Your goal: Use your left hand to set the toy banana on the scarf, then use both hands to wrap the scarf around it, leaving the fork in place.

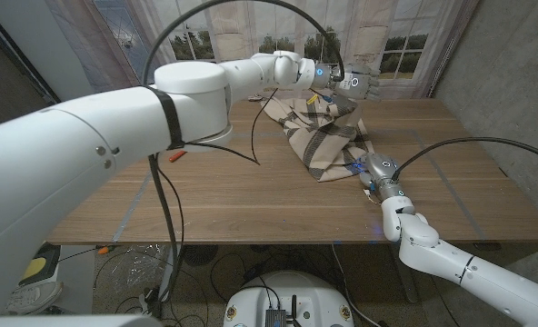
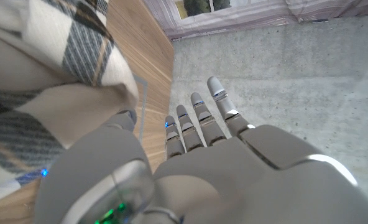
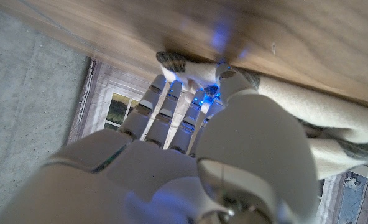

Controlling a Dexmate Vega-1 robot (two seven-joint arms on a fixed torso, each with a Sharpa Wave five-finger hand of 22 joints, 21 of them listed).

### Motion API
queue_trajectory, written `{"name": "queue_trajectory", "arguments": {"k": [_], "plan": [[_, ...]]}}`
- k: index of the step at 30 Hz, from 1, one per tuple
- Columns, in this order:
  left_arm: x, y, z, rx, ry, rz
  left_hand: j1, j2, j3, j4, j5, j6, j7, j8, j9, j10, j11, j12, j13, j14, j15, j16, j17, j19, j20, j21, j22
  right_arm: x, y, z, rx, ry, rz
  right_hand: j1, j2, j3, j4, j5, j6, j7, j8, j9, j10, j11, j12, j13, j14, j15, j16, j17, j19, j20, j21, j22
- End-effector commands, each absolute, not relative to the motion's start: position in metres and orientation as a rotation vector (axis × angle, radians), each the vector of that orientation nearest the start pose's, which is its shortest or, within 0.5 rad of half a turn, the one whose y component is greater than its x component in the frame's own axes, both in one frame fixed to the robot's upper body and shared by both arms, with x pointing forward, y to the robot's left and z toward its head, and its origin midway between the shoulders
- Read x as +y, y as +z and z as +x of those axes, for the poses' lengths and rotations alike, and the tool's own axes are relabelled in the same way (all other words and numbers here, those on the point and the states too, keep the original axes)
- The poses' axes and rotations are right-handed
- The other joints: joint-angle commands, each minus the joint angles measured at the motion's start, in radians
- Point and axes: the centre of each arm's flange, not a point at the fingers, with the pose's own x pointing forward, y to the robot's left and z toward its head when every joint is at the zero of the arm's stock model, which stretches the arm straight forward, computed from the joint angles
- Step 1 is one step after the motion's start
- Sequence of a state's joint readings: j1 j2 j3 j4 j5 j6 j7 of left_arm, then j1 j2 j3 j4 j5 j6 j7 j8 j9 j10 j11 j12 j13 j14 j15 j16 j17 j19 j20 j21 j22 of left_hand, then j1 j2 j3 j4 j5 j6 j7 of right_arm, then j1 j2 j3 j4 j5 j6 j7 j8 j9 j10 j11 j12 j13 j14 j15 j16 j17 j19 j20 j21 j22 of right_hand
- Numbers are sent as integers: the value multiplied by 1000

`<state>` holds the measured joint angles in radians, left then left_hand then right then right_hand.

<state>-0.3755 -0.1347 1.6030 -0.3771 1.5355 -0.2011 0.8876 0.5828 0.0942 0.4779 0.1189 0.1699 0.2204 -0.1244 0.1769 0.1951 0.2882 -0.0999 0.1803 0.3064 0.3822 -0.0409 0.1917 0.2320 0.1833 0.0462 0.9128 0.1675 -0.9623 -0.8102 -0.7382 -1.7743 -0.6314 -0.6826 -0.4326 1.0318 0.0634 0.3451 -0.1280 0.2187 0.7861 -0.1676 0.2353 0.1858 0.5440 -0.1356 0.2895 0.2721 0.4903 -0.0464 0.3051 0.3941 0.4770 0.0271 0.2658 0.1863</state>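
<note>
Scarf (image 1: 325, 136): bunched in a mound on the table (image 1: 224, 195), long axis running from far centre down toward the near right. Toy banana: not discernible; judged to be under the folds. A yellow-and-blue speck at the scarf's far edge cannot be identified.

Left hand (image 1: 355, 84): raised at the scarf's far end, a fold draped against its thumb side in the wrist view; fingers (image 2: 199, 121) extended and close together. It does not pinch the cloth.

Right hand (image 1: 375, 173): at the scarf's near corner, fingers part open at the cloth tip (image 3: 187, 68).

Judgement: wrapping is under way; each hand sits at one end of the long axis, and the next fold must travel along it.

Orange item (image 1: 177, 156), left of centre: too small to identify as the fork.
</note>
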Motion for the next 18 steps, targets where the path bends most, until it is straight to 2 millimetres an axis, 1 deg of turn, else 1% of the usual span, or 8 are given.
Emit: {"name": "queue_trajectory", "arguments": {"k": [1,3,6,9,10,12,13,18], "plan": [[-69,210,587,2093,-187,-2257,-25,4,-6,12,3,-9,1,2,2,-11,4,7,-1,-6,-52,1,0,-4,6,-5,3,-265,-86,588,-394,-465,-1507,-25,-5,-2,10,7,-10,2,-10,3,-11,4,-8,0,-13,-159,-7,0,-2,12,-3,0],[-62,211,584,2111,-225,-2287,-37,5,-10,17,2,-11,1,3,2,-10,6,9,-3,-8,-52,2,-1,-4,9,-8,3,-264,-83,587,-391,-462,-1509,-45,-10,-7,17,6,-22,3,-17,3,-14,5,-12,-1,-19,-156,-11,2,-4,15,-5,0],[-50,211,579,2139,-291,-2333,-47,7,-13,22,2,-10,0,4,2,-9,6,11,-4,-10,-50,3,-1,-5,12,-11,4,-263,-78,585,-388,-453,-1508,-83,-22,-18,29,5,-37,10,-26,4,-31,20,-23,-2,-38,-151,-21,4,-11,22,-11,1],[-39,211,575,2149,-350,-2385,-61,11,-17,27,3,-6,2,8,2,0,6,17,-7,-11,-50,5,-2,-3,17,-14,4,-262,-73,582,-379,-457,-1493,-145,-31,-33,51,6,-81,15,-43,5,-58,48,-39,-3,-64,-139,-33,11,-26,35,-20,1],[-31,211,573,2153,-378,-2417,-65,12,-18,28,3,-4,2,9,2,1,7,18,-8,-10,-50,6,-3,-2,18,-15,4,-262,-70,581,-381,-459,-1490,-153,-34,-35,54,6,-87,17,-45,6,-62,50,-42,-3,-71,-134,-36,12,-29,38,-22,1],[-27,210,572,2151,-396,-2437,-69,13,-18,29,3,-2,1,10,2,2,6,19,-9,-9,-51,7,-3,-1,20,-16,4,-262,-68,580,-383,-460,-1487,-172,-40,-41,59,7,-98,19,-47,6,-73,53,-47,-3,-79,-127,-39,13,-35,40,-25,1],[-20,208,570,2154,-417,-2467,-71,13,-19,30,3,-2,1,11,1,3,5,19,-9,-10,-51,7,-3,0,20,-16,4,-261,-65,579,-387,-466,-1481,-189,-44,-47,65,7,-104,20,-48,6,-80,57,-51,-3,-85,-122,-41,15,-39,45,-28,2],[-3,203,566,2146,-462,-2536,-81,16,-20,32,3,2,0,13,1,5,9,21,-12,-10,-52,8,-5,1,23,-20,4,-259,-58,576,-409,-476,-1464,-217,-47,-55,76,9,-121,23,-50,7,-91,61,-56,-2,-95,-115,-45,18,-44,48,-31,2]]}}
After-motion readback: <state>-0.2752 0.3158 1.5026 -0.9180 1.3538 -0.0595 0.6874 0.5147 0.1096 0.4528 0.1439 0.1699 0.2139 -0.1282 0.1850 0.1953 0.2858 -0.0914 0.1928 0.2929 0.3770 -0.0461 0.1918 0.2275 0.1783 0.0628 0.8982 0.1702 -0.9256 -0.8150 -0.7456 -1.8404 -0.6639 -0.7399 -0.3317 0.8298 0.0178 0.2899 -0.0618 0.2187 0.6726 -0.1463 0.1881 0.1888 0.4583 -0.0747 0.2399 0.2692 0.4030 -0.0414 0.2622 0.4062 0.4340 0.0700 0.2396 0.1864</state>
